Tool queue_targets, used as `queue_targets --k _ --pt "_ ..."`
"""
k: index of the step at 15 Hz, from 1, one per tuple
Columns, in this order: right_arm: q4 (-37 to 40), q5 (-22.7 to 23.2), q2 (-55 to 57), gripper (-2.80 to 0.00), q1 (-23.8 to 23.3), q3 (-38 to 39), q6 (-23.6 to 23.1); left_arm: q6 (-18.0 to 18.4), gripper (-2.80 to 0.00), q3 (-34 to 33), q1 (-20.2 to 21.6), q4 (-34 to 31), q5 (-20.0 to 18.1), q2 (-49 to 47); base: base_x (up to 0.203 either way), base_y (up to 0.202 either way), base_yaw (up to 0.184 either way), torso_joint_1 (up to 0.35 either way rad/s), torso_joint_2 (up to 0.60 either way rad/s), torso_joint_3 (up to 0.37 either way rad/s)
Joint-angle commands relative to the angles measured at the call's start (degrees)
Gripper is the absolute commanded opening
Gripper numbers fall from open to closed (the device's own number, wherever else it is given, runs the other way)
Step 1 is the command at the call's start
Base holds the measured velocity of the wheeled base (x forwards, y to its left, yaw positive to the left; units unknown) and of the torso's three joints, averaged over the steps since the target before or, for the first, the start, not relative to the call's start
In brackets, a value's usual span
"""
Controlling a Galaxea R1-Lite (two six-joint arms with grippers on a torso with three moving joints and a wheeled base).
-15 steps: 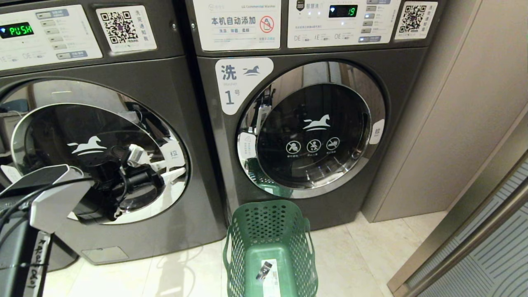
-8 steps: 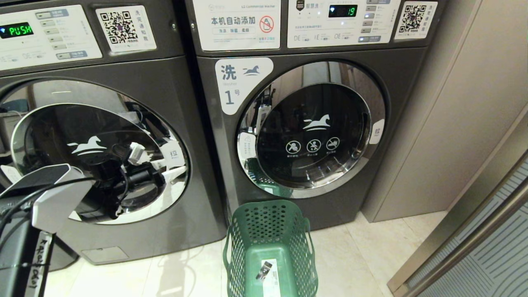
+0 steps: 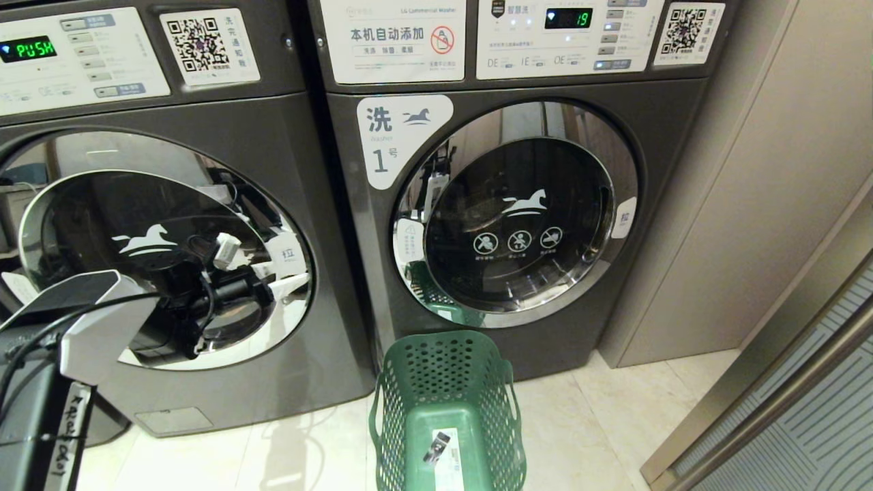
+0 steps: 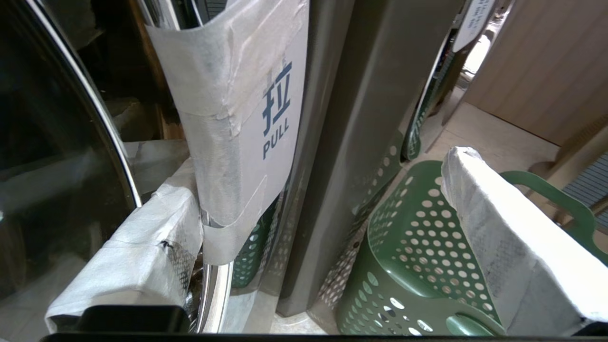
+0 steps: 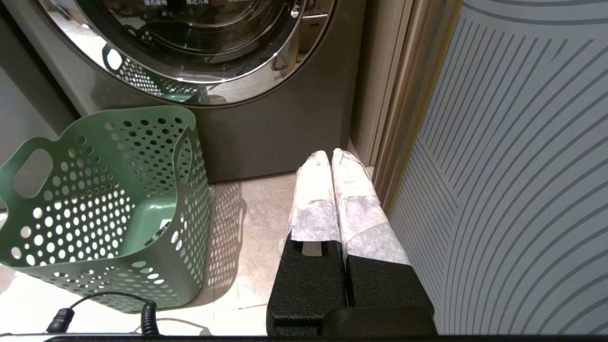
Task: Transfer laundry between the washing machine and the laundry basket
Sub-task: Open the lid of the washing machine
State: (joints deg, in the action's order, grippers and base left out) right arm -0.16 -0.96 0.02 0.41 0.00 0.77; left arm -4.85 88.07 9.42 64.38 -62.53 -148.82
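My left gripper [image 4: 304,223] has its jaws spread wide at the right edge of the washing machine's [image 3: 204,273] round door [image 3: 164,252]. One taped finger [image 4: 137,256] lies against the chrome rim just under the taped white pull tab [image 4: 247,114], and the other finger [image 4: 503,237] hangs apart from it, out over the laundry basket [image 4: 418,256]. In the head view these jaws [image 3: 273,276] sit low on the door's right side, by the tab. The door is shut, and through its dark glass I cannot tell what is in the drum.

My right gripper [image 5: 335,190] is held nearly level, well above the floor [image 5: 247,213], with its jaws pressed together on nothing, beside the striped panel [image 5: 513,166].

The green basket [image 3: 447,409] stands on the floor in front of the neighbouring machine marked 1 [image 3: 518,204]. No garment lies in it, only a small printed label [image 3: 442,450] on its bottom.
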Motion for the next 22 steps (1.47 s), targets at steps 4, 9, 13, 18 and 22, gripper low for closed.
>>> queue_targets --k 4,9,13,18,22 --pt "0.0 0.0 0.1 -2.80 0.0 0.0 0.0 -0.1 0.00 0.1 -0.1 0.6 -5.2 0.0 0.000 0.000 0.000 0.000 0.00 0.000" --pt "0.0 0.0 0.1 -2.80 0.0 0.0 0.0 -0.1 0.00 -0.1 -0.2 1.0 -9.2 0.1 0.000 0.000 0.000 0.000 0.00 0.000" --pt "0.0 0.0 0.0 -2.80 0.0 0.0 0.0 -0.1 0.00 -0.3 0.0 1.9 -12.3 0.2 0.000 0.000 0.000 0.000 0.00 0.000" --pt "0.0 0.0 0.0 -2.80 0.0 0.0 0.0 -0.2 0.00 -3.9 0.1 4.9 -12.4 0.8 0.000 0.000 0.000 0.000 0.00 0.000" --pt "0.0 0.0 0.0 -2.80 0.0 0.0 0.0 -0.2 0.00 -6.7 0.2 6.9 -12.8 1.7 0.000 0.000 0.000 0.000 0.00 0.000"
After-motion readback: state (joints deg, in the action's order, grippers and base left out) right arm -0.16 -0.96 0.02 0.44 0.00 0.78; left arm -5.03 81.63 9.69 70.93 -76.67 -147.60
